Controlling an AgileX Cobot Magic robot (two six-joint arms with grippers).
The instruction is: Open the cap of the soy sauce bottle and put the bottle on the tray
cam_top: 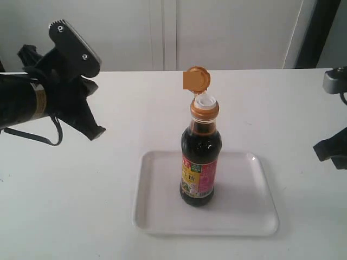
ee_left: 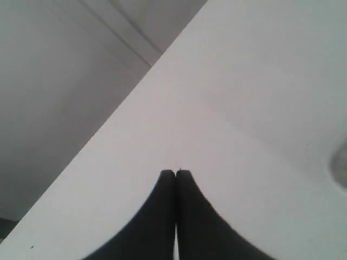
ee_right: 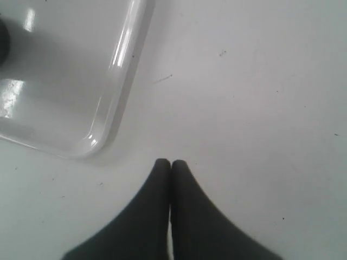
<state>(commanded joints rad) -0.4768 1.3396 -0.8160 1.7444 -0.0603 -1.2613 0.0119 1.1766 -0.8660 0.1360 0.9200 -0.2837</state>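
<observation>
The soy sauce bottle (cam_top: 200,162) stands upright on the white tray (cam_top: 244,216), near its middle. Its golden-orange cap (cam_top: 204,107) is flipped open: the hinged lid (cam_top: 196,79) stands up behind the white pour spout (cam_top: 205,101). My left gripper (cam_top: 96,131) hangs shut above the table, well left of the tray, with nothing in it; its wrist view shows the gripper (ee_left: 175,172) over bare table. My right gripper (ee_right: 171,162) is shut and empty, just off a corner of the tray (ee_right: 116,103). The right arm's edge (cam_top: 333,149) shows in the exterior view.
The white table (cam_top: 271,108) runs back to a pale wall. A dark upright post (cam_top: 317,32) stands at the back right. The table's far edge (ee_left: 124,92) crosses the left wrist view.
</observation>
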